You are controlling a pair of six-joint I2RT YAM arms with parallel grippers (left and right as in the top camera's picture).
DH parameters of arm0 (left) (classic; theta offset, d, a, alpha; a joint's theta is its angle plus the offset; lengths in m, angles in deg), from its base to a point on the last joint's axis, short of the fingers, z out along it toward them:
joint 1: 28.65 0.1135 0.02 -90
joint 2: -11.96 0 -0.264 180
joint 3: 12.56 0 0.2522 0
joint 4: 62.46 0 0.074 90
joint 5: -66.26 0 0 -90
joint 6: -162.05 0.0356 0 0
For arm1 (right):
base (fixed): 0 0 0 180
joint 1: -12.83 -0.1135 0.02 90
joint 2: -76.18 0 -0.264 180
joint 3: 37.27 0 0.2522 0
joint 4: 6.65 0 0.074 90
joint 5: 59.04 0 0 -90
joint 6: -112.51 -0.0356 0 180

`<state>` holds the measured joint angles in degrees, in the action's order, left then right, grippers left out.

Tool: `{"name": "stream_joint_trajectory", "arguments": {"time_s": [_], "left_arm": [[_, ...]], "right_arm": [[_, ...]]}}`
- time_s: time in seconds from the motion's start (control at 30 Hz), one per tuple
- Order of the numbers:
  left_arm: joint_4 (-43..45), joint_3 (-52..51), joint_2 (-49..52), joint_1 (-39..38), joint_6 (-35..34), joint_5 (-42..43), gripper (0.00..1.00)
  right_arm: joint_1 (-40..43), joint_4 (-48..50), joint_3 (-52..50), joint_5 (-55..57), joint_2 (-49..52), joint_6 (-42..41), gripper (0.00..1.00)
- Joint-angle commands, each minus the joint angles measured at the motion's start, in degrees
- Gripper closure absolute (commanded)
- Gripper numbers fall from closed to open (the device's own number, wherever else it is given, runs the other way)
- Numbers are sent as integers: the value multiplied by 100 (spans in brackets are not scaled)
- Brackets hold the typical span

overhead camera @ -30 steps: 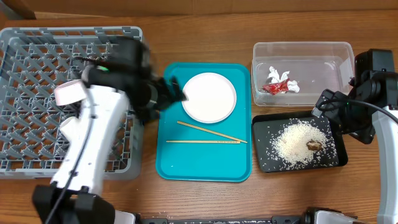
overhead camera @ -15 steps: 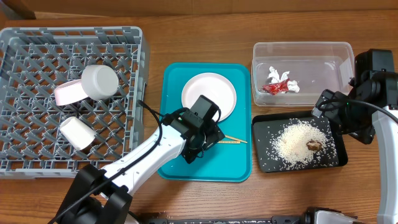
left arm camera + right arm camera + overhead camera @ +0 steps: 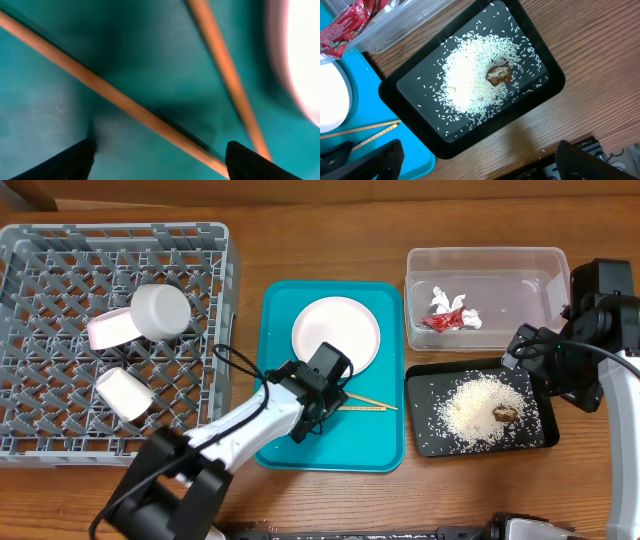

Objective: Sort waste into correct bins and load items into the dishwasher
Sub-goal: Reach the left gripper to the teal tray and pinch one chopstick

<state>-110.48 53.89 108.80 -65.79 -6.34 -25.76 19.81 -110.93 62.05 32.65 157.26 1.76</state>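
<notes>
The large square grey plastic dish rack (image 3: 60, 430) fills the far left corner of the wooden desk (image 3: 330, 500). Inside it a pale pink bowl (image 3: 105, 332) lies tipped against an upturned white bowl (image 3: 162, 310). A small white cup (image 3: 122, 392) lies on its side nearer the front edge.

At the middle of the desk sits a teal rectangular plastic tray (image 3: 290, 445). It carries a white round plate (image 3: 336, 332) at its far end and a pair of thin wooden chopsticks (image 3: 372, 404) just in front of the middle. The left gripper (image 3: 161, 162) hangs low over the chopsticks. Its dark fingertips (image 3: 70, 161) are spread wide, one on each side of the nearer stick, and are not closed on it. Whether they touch the tray cannot be told.

Toward the far right corner stands a clear rectangular plastic tub (image 3: 487, 252). It holds a small red wrapper with crumpled white paper (image 3: 450, 315). Just in front of it, by the right edge, lies a flat black rectangular tray (image 3: 414, 420). This tray bears loose white rice grains (image 3: 465, 87) and a small brown food scrap (image 3: 499, 73).

The right gripper (image 3: 480, 162) is above the black tray, close to the right edge. Its fingers are wide apart and hold nothing.
</notes>
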Motion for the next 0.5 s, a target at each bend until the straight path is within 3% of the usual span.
{"name": "stream_joint_trajectory", "arguments": {"time_s": [0.0, 0.07, 0.2, 0.47], "left_arm": [[-63, -79, 275, -37, -136, -20, 19], [-61, -79, 275, -31, -136, -22, 28], [-129, -76, 273, 138, -133, 13, 63], [-166, -76, 273, 872, -35, 0, 71]], "right_arm": [[-15, 15, 33, -7, -22, -4, 2], [-15, 15, 31, -7, -22, -4, 2], [-15, 15, 31, -7, -22, -4, 2], [-15, 13, 31, -7, -22, -4, 2]]}}
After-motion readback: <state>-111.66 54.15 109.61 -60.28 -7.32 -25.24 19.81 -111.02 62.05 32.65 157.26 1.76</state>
